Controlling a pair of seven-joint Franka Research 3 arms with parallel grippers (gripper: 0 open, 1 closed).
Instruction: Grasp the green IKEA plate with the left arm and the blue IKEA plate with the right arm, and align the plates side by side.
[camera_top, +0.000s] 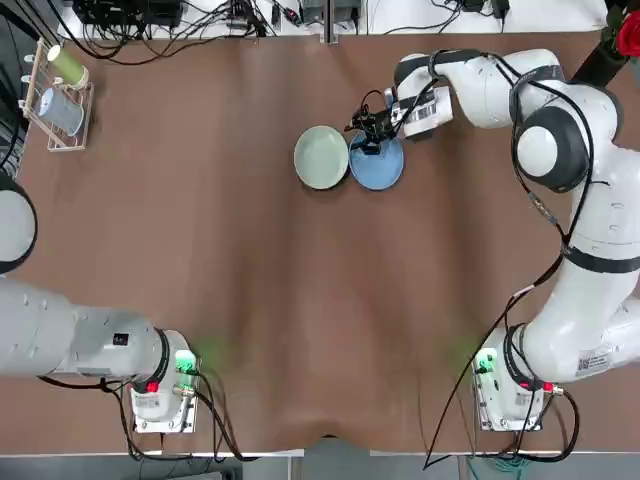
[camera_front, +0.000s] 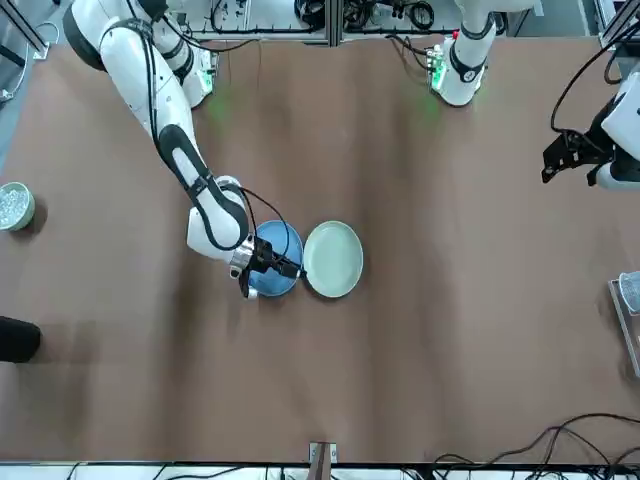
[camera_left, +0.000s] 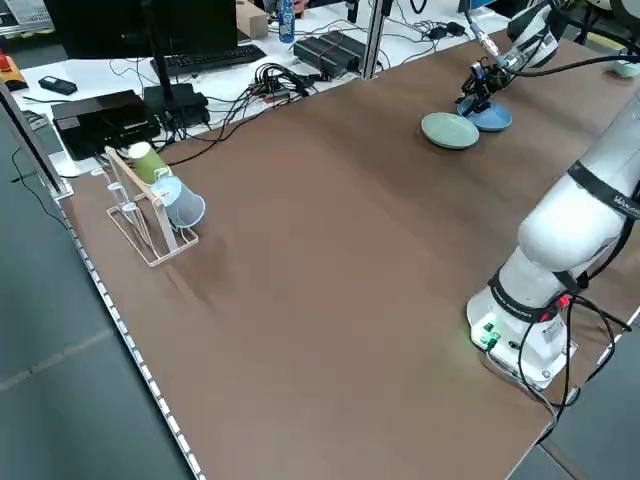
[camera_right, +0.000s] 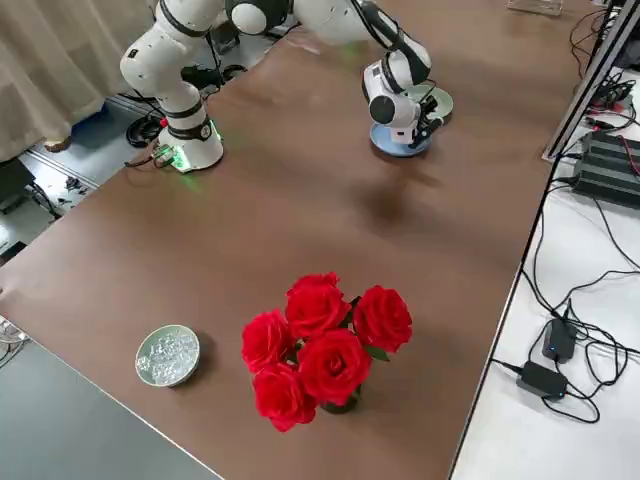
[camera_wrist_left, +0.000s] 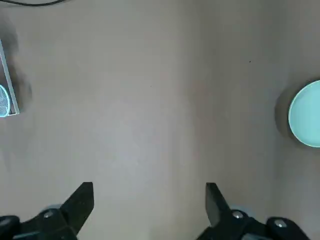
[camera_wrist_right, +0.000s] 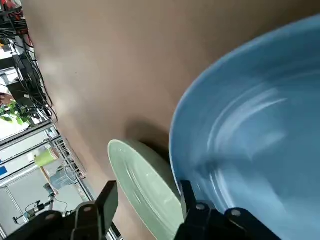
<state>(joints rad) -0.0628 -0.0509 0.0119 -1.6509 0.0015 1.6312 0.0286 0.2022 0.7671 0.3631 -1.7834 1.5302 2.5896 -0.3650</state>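
Labels: printed white label on the right arm (camera_top: 600, 250), near its base; text too small to read. No brand legible on either plate.
Right arm: extended forward and bent inward; right gripper (camera_wrist_right: 149, 186) low at the blue plate's (camera_top: 378, 163) edge nearest the green plate (camera_top: 322, 157). Fingers parted partway; contact or hold, cannot tell.
Left arm: off to the left, left gripper (camera_wrist_left: 150, 184) above the counter (camera_top: 270, 300), fingers wide apart, holding nothing.
Plates: side by side on the counter, green left of blue.
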